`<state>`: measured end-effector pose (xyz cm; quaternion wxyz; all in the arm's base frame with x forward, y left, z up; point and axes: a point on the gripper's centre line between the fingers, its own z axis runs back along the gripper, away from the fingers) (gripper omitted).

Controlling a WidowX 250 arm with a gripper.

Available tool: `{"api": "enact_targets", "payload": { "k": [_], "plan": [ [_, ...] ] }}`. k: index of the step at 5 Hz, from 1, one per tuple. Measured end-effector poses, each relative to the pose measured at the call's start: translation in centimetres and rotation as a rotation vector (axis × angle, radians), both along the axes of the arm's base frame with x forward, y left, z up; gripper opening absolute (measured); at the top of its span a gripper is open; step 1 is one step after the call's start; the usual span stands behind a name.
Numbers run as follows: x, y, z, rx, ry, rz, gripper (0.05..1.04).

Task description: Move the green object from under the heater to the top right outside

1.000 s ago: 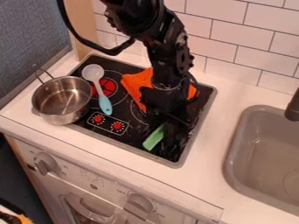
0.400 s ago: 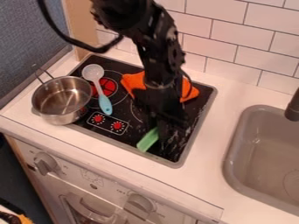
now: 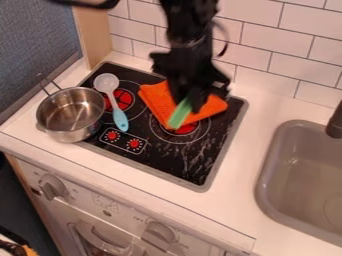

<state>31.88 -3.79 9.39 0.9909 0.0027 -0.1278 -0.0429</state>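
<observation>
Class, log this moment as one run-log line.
gripper: holding green object | location: over orange cloth | spoon: beside steel pot | placement: not done

Just right of the metal pot (image 3: 70, 131), a blue-handled spoon (image 3: 115, 104) is laid; farther right of the pot, an orange cloth (image 3: 153, 100) is spread. Well apart, right of the pot, a grey sink (image 3: 263, 192) is set into the desk (image 3: 244, 160).

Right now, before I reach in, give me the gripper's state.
Gripper: closed on the green object, over the orange cloth.
</observation>
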Motion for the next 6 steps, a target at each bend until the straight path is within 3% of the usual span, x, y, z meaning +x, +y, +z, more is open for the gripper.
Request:
{"api": "enact_targets", "payload": {
  "k": [1,2,3,5,6],
  "plan": [
    [2.3,-3.5,2.9,0.012,-0.052,-0.039,0.303],
    [4.3,-5.0,2.1,0.009,-0.026,-0.035,0.303],
    [5.6,-5.6,0.0,-0.023,0.006,-0.015,0.303],
    [7.4,-5.2,-6.3,-0.032,0.095,-0.007,0.303],
    [8.3,-5.6,-7.6,-0.047,0.105,-0.018,0.303]
  ]
}}
